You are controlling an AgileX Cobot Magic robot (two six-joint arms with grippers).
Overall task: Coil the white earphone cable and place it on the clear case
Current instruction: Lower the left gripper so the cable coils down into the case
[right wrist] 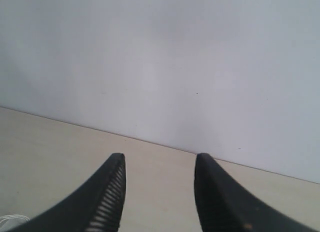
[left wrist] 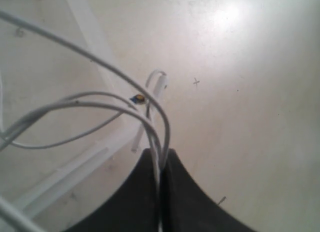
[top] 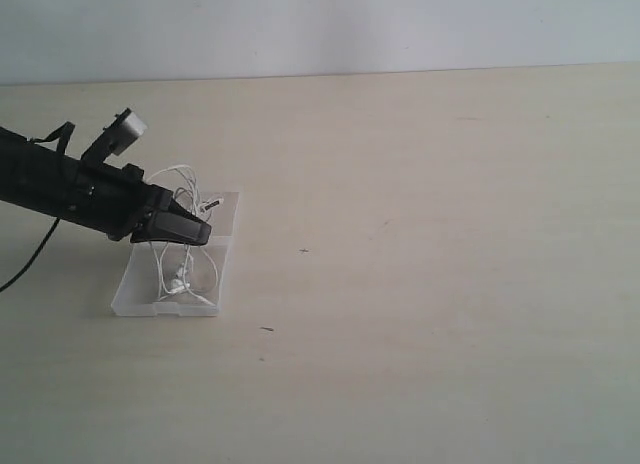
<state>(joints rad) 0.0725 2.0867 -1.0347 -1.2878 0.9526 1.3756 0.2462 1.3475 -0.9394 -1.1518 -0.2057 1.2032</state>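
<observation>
1. Here, at the left of the exterior view, your left arm [top: 60, 184] stretches low over the worktop [top: 430, 284].
2. The left gripper [top: 204, 230] at its end is closed tight. In the left wrist view the two black fingers [left wrist: 137, 192] meet, with strands of the white earphone cable [top: 182, 276] pinched between them.
3. Directly under that gripper lies the clear case [top: 132, 289], opened flat on the worktop.
4. Much of the cable lies in loose loops on the case's nearer half. Other loops arch up from the pinch, over the farther half.
5. Your right gripper [right wrist: 159, 159] shows only in its own wrist view. Its jaws stand well apart with nothing between them, pointing at the pale wall [right wrist: 160, 67] beyond the worktop's edge.
</observation>
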